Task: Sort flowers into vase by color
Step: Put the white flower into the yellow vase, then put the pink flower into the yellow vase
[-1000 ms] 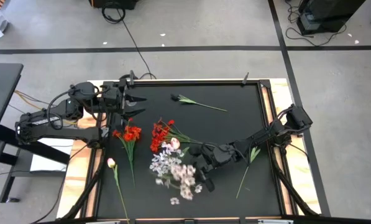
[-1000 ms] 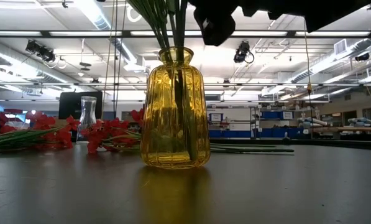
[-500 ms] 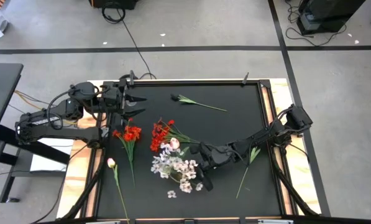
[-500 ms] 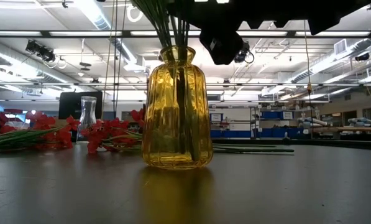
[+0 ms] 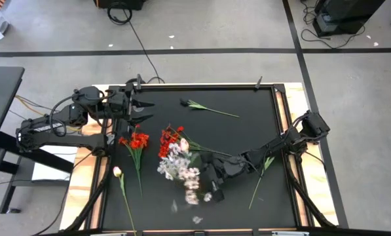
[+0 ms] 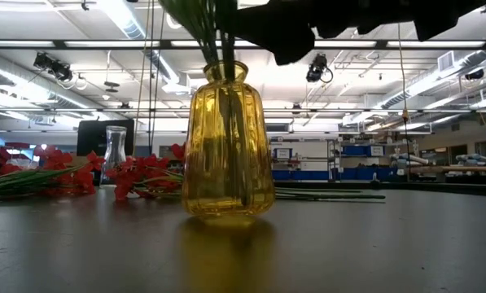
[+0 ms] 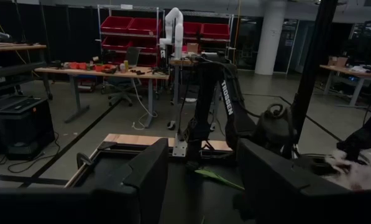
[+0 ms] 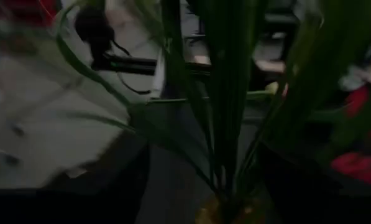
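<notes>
High view puts the right hand (image 5: 208, 178) over the middle of the desk (image 5: 247, 141), toward its front edge, just above the yellow glass vase (image 6: 229, 146). The white-lilac flowers (image 5: 179, 164) stand in that vase, blossoms spreading left of the hand. In the right wrist view their green stems (image 8: 229, 93) rise upright between the two fingers, which look wide and clear of them, so you seem to hold nothing. What your next pick turns on: the red flowers (image 5: 137, 139) lie flat in two bunches behind and left of the vase, the nearer one's stems running right and the farther one's toward the front. The left hand (image 5: 141, 109), wide and empty near the back left corner, is about as near to them. A pale pink tulip (image 5: 116, 172) lies by the front left corner.
</notes>
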Action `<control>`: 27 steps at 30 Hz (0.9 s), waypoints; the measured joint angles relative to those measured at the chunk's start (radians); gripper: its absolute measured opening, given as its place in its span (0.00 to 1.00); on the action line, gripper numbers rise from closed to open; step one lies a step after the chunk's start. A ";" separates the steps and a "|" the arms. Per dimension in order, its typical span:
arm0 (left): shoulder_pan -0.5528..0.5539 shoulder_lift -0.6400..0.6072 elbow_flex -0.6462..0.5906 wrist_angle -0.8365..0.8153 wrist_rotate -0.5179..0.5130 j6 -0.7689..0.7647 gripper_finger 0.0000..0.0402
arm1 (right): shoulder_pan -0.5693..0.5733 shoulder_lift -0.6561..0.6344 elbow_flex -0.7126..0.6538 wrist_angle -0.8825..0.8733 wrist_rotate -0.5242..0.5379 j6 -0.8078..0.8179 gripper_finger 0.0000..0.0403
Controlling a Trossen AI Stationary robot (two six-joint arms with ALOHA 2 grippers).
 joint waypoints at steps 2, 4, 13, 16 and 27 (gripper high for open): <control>0.000 0.000 0.000 0.000 0.000 0.000 0.49 | 0.009 0.000 0.000 0.001 0.054 -0.070 0.83; 0.000 0.000 0.000 0.000 0.000 0.000 0.49 | 0.019 0.000 0.000 0.008 0.088 -0.121 0.85; 0.000 0.000 0.000 0.000 0.000 0.000 0.49 | 0.069 0.000 0.000 -0.035 0.111 -0.204 0.82; 0.000 0.000 0.000 0.000 0.000 0.000 0.49 | 0.090 0.000 0.000 -0.061 0.113 -0.208 0.80; 0.000 0.000 0.000 0.000 0.000 0.000 0.49 | 0.153 0.000 0.000 -0.205 0.275 -0.087 0.77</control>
